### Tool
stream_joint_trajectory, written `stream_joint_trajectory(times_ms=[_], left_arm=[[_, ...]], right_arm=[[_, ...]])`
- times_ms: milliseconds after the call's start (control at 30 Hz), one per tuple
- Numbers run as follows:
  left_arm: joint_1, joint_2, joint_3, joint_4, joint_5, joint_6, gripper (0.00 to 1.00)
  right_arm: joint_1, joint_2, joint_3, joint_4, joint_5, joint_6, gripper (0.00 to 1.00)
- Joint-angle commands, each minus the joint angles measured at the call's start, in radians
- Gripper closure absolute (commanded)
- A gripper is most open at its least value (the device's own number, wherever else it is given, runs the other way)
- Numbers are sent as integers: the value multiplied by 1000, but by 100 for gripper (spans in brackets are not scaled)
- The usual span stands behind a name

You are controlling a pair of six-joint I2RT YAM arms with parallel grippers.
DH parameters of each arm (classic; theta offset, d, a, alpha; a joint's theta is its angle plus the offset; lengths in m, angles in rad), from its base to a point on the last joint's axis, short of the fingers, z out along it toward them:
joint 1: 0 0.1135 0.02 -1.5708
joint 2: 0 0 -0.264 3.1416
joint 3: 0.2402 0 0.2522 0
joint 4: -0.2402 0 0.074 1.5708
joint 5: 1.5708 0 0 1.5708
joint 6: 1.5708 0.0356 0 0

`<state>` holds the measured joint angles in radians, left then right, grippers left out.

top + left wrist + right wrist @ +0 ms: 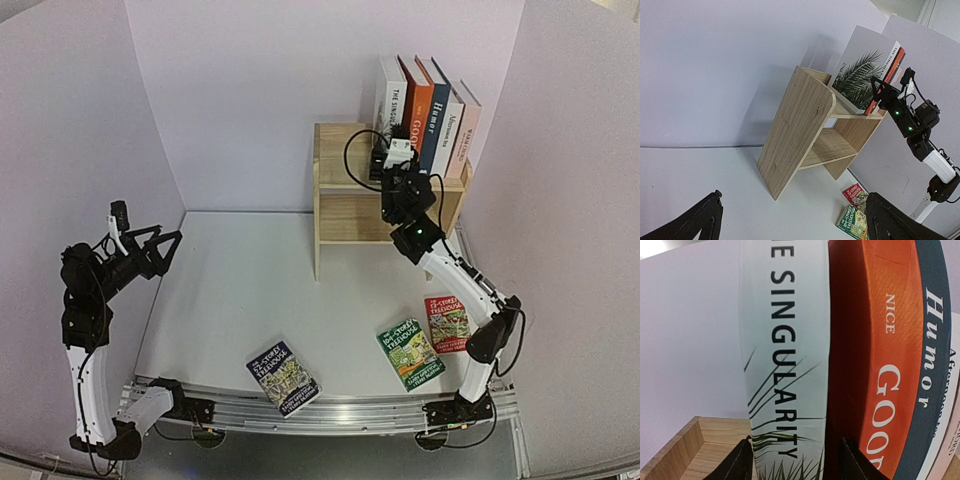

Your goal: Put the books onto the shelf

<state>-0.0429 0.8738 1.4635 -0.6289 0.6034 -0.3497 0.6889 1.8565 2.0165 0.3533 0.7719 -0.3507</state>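
- While three paperbacks lie flat along the table's (220,300) near edge, the task is judged just over half done: blue paperback (283,377) at 6 o'clock, green paperback (410,352) at 5, red paperback (447,322) at 4 are left.
- The left tool (172,252) is seen at 9 o'clock, fully spread, nothing held.
- At 1 o'clock, five books are stood upright atop the shelf (340,210), orange book (415,100) and navy book (437,115) among them.
- The right tool (796,452) is set astride the white palm-leaf book (785,340), half spread, apparently unclamped.
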Motion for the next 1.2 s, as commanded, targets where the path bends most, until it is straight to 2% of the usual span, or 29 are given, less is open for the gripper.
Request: stream_joint_trajectory(times_ms=[0, 433, 567, 700, 833, 933, 1033, 1167], left_arm=[[0, 3, -7, 8, 26, -17, 0], [0, -6, -12, -3, 23, -13, 0], [0, -8, -24, 3, 23, -18, 0], [0, -3, -34, 13, 27, -25, 0], [0, 1, -40, 18, 28, -26, 0], [0, -8, -61, -2, 46, 5, 0], [0, -8, -97, -108, 65, 99, 0], [0, -13, -196, -265, 75, 313, 0]], right_arm=[[30, -87, -19, 3, -4, 22, 44], [146, -267, -210, 3, 97, 26, 41], [184, -308, -208, -65, 79, 10, 47], [195, -255, -106, -281, -106, 68, 48], [196, -200, -79, -317, -94, 76, 47], [196, -242, -153, -351, -185, 138, 46], [196, -295, -240, -485, -326, 293, 45], [210, -309, -302, -701, -554, 523, 42]])
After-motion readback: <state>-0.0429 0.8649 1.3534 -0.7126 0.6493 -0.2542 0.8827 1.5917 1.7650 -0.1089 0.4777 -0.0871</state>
